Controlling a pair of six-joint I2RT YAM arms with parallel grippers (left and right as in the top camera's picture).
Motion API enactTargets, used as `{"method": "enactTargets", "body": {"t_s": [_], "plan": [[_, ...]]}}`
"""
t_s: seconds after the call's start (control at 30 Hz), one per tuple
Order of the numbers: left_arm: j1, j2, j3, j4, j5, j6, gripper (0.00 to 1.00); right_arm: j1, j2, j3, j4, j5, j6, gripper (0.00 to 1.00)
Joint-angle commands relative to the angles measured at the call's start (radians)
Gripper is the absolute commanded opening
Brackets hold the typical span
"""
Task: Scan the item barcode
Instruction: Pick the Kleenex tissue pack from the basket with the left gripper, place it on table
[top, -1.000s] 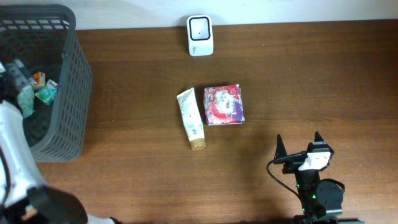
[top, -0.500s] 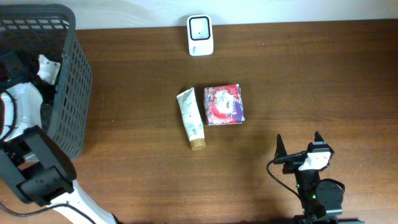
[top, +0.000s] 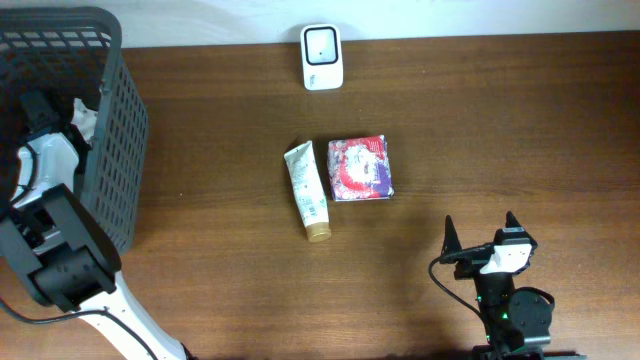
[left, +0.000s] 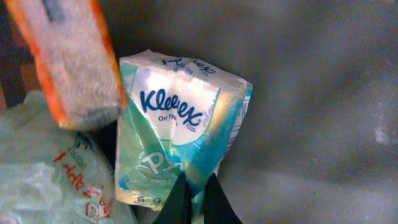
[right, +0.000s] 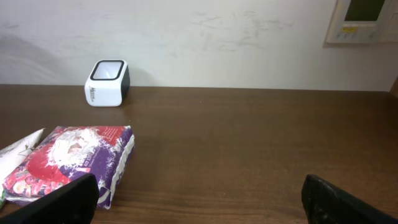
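Observation:
Inside the dark basket, my left gripper is shut, its black fingertips pinching the lower corner of a green and white Kleenex tissue pack. From overhead the left arm's forearm and wrist show, reaching into the basket. The white barcode scanner stands at the table's far edge, also seen in the right wrist view as the scanner. My right gripper rests open near the front right, nothing between its fingers.
A white tube and a red-purple packet lie side by side mid-table. In the basket, an orange-edged pack and a pale green bag crowd the tissue pack's left side.
My left arm has shifted within the basket and its gripper has gone from open to shut on the tissue pack. The right arm has not moved.

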Motion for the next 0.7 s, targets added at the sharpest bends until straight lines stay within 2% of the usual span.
{"method": "enactTargets", "body": {"t_s": [0.0, 0.07, 0.1, 0.17, 0.23, 0.27, 0.33, 0.37, 0.4, 0.47, 0.6, 0.63, 0.67], "plan": [[0.008, -0.105, 0.045, -0.033, -0.007, -0.391, 0.00, -0.007, -0.006, -0.008, -0.002, 0.006, 0.001, 0.99], [0.008, -0.307, 0.078, -0.037, 0.062, -0.579, 0.00, -0.007, -0.006, -0.008, -0.002, 0.006, 0.000, 0.99], [0.008, -0.384, 0.080, -0.026, 0.145, -0.616, 0.00, -0.007, -0.006, -0.008, -0.002, 0.006, 0.000, 0.99], [0.008, -0.575, 0.080, 0.022, 0.457, -0.719, 0.00, -0.007, -0.006, -0.008, -0.002, 0.006, 0.001, 0.99], [0.008, -0.727, 0.080, 0.047, 0.676, -0.967, 0.00, -0.007, -0.006, -0.008, -0.002, 0.006, 0.001, 0.99], [0.008, -0.774, 0.080, 0.006, 0.750, -1.067, 0.00, -0.007, -0.006, -0.008, -0.002, 0.006, 0.001, 0.99], [-0.036, -0.814, 0.080, -0.144, 0.798, -1.141, 0.00, -0.007, -0.006, -0.008, -0.002, 0.006, 0.000, 0.99], [-0.125, -0.808, 0.077, -0.274, 0.793, -1.140, 0.00, -0.007, -0.006, -0.008, -0.002, 0.006, 0.001, 0.99], [-0.228, -0.789, 0.059, -0.312, 0.794, -1.139, 0.00, -0.007, -0.006, -0.008, -0.002, 0.006, 0.001, 0.99], [-0.394, -0.748, 0.032, -0.320, 0.761, -1.059, 0.00, -0.007, -0.006, -0.008, -0.002, 0.006, 0.000, 0.99], [-0.668, -0.617, 0.031, -0.449, 0.363, -1.052, 0.00, -0.007, -0.006, -0.008, -0.002, 0.006, 0.001, 0.99], [-0.747, -0.546, 0.031, -0.494, 0.200, -1.108, 0.00, -0.007, -0.006, -0.008, -0.002, 0.006, 0.000, 0.99], [-0.771, -0.512, 0.031, -0.511, 0.159, -1.128, 0.00, -0.007, -0.006, -0.008, -0.002, 0.006, 0.001, 0.99]]}}
